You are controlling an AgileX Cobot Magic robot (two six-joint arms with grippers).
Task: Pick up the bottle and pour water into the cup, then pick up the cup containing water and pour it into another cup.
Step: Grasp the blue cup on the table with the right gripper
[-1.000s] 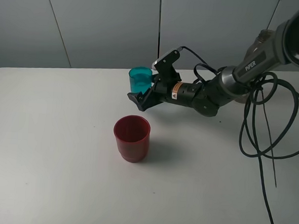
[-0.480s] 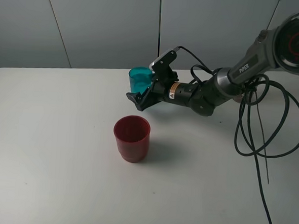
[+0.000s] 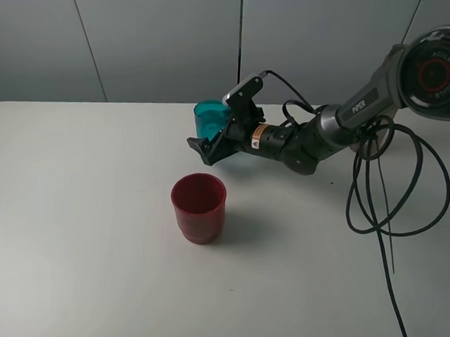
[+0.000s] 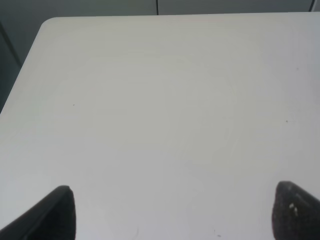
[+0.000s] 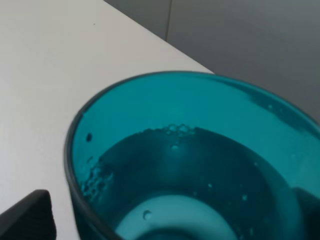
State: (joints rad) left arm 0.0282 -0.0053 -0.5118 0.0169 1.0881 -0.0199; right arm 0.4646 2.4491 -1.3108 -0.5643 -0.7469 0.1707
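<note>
The right claw is open around the teal cup, which sits beyond the red cup and apart from it. The teal cup stands on the worktop. Up close, bubbly water shows inside, with the cup's bottom cut off. The left claw gapes wide, only its tips in view.

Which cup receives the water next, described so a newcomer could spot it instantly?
On the white table, look near the middle, just nearer the camera than the right gripper. The red cup stands there alone, upright, with nothing gripping it. It is dark red, wider and squatter than the teal cup, which stands behind it within the open right gripper.
</note>
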